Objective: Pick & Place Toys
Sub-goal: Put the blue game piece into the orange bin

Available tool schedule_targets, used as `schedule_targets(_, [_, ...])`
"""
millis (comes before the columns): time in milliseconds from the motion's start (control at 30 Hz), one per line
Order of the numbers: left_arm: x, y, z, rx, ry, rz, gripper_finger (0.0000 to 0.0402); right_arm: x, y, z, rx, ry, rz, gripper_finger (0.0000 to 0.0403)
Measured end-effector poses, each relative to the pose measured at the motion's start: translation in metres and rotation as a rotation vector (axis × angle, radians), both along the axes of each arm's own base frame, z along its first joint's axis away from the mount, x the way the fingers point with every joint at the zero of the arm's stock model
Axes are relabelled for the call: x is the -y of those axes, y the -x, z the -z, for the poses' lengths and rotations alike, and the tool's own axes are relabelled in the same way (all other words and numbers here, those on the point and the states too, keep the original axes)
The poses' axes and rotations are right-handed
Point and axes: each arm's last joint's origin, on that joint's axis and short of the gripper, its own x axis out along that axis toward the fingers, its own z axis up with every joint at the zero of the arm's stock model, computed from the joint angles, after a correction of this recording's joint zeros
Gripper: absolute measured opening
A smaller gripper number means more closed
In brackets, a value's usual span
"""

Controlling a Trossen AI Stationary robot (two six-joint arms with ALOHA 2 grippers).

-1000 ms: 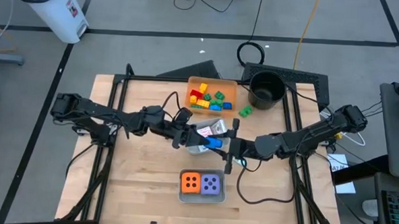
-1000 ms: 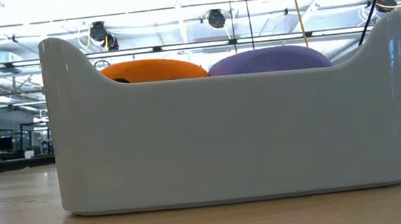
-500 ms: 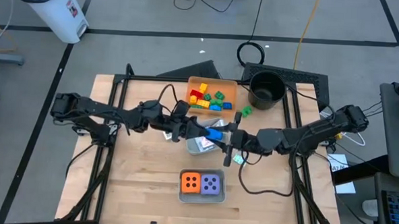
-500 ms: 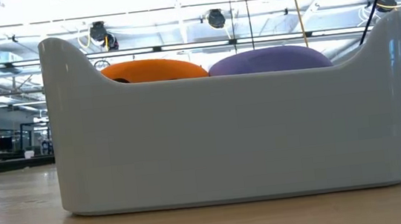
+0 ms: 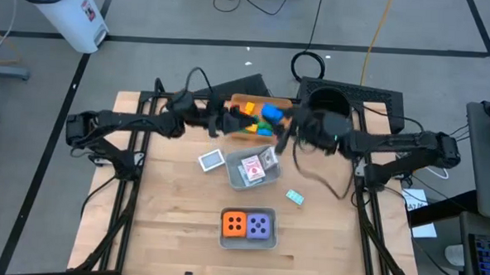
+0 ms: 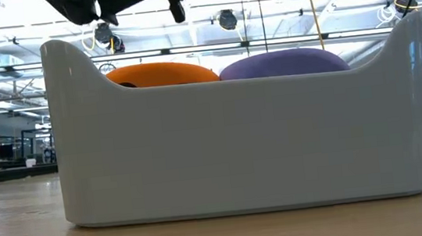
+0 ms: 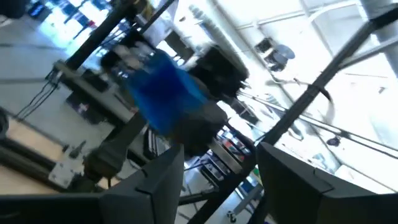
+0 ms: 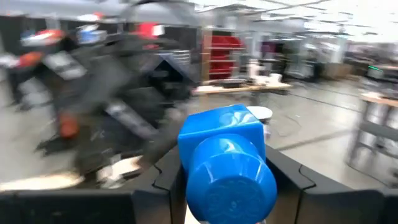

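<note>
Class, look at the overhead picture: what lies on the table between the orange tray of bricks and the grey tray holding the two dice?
In the high view, between the orange tray and the dice tray lies a clear grey tray holding playing cards.

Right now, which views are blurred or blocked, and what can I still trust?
High view: table and trays sharp, moving arms blurred. Low view: the grey tray fills it. Left wrist view: motion-smeared, the blue brick only a streak. Right wrist view: blue brick crisp between the jaws, background blurred.

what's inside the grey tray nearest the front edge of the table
The grey tray holds two dice side by side: the orange die and the purple die. In the low view its wall hides all but their tops, and whatever lies beneath them cannot be seen.
</note>
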Motion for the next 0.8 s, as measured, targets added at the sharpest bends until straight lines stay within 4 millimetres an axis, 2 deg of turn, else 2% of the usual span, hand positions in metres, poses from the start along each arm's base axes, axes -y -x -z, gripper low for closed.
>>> schedule_targets(133, [-0.033, 0.014, -0.002, 0.009, -0.053, 0.004, 0.0214, 0.037, 0.009, -0.01, -0.003, -0.059, 0.073, 0.0138])
schedule_targets(267, [-0.06, 0.029, -0.001, -0.015, -0.097, 0.035, 0.0214, 0.07, 0.012, -0.028, -0.134, -0.126, 0.093, 0.0137])
schedule_targets(400, [-0.08, 0.042, 0.0, -0.031, -0.124, 0.038, 0.0214, 0.104, 0.004, -0.032, -0.309, -0.272, 0.057, 0.0136])
schedule_targets(500, [-0.09, 0.049, 0.0, -0.038, -0.129, 0.031, 0.0214, 0.13, -0.007, -0.024, -0.432, -0.405, -0.004, 0.0136])
schedule_targets(600, [-0.094, 0.052, 0.0, -0.043, -0.134, 0.031, 0.0214, 0.152, -0.022, -0.006, -0.58, -0.495, -0.053, 0.0136])
schedule_targets(800, [-0.094, 0.054, 0.0, -0.05, -0.146, 0.069, 0.0214, 0.183, -0.048, 0.032, -0.807, -0.532, -0.119, 0.0136])
